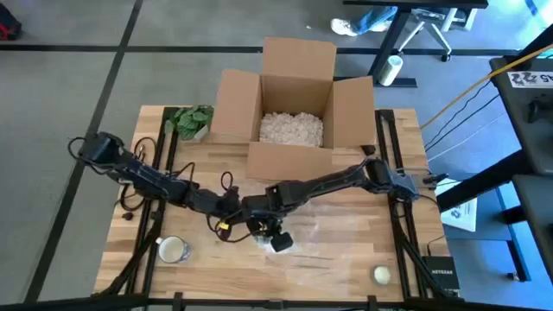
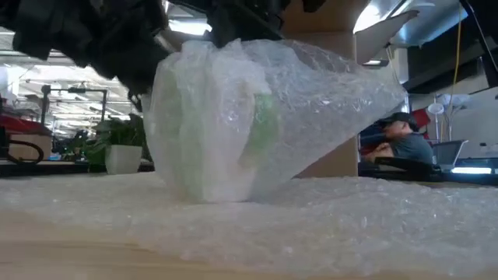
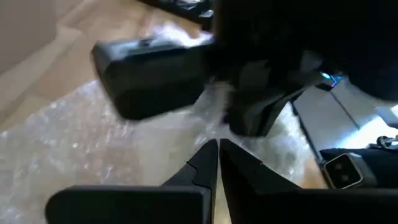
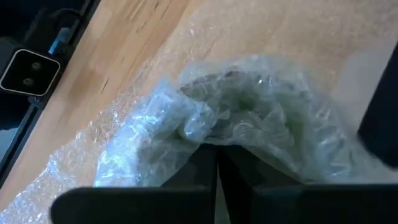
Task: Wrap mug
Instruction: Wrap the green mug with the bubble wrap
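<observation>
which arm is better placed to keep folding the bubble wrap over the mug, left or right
Right, probably. The right gripper is shut on a gathered fold of the bubble wrap directly over the mug. The left gripper is shut too, beside the bundle, with nothing visibly between its fingers.

Your left arm stretches in low from the left, its tool [image 3: 217,163] pinched closed just beside the right one. Your right arm reaches in from the right, elbow bent, its tool [image 4: 216,163] closed too.

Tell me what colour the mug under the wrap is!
Green and white, seen through the clear wrap around the mug; low view shows it best.
</observation>
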`<state>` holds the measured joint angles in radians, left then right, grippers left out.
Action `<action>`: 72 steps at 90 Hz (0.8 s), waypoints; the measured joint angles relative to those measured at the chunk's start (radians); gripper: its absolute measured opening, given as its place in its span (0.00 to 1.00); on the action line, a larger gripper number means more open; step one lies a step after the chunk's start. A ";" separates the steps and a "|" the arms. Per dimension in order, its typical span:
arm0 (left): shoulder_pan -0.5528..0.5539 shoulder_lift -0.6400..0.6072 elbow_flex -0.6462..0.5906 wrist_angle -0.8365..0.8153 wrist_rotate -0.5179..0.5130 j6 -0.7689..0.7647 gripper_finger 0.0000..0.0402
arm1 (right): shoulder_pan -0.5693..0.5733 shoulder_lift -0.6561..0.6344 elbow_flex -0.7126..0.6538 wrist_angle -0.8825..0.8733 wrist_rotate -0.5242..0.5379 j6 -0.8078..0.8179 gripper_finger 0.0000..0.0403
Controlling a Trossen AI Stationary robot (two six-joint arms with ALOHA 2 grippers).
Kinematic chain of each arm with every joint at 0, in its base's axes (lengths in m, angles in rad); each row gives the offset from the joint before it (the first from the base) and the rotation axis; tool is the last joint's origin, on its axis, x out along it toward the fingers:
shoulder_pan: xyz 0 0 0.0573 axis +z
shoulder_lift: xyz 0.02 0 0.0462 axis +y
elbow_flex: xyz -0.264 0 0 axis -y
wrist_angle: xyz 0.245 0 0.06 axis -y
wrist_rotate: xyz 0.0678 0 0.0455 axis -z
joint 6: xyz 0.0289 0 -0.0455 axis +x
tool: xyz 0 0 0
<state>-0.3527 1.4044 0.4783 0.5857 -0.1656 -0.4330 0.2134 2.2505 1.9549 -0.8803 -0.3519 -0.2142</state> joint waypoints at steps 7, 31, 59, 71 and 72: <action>0.000 0.003 0.007 0.000 0.005 -0.001 0.00 | -0.003 0.000 0.000 0.002 0.001 -0.002 0.00; -0.008 0.079 0.051 0.001 0.038 -0.031 0.00 | -0.025 0.001 0.000 0.015 0.007 -0.002 0.00; -0.007 0.127 0.072 -0.004 0.040 -0.061 0.00 | -0.030 -0.007 0.034 -0.080 0.043 0.050 0.00; -0.008 0.127 0.072 -0.012 0.044 -0.062 0.00 | -0.021 -0.023 0.127 -0.147 0.103 0.053 0.00; -0.008 0.127 0.072 -0.012 0.044 -0.062 0.00 | -0.019 -0.024 0.137 -0.150 0.112 0.054 0.00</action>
<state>-0.3603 1.5314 0.5500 0.5737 -0.1219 -0.4953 0.1943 2.2262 2.0915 -1.0300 -0.2396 -0.1601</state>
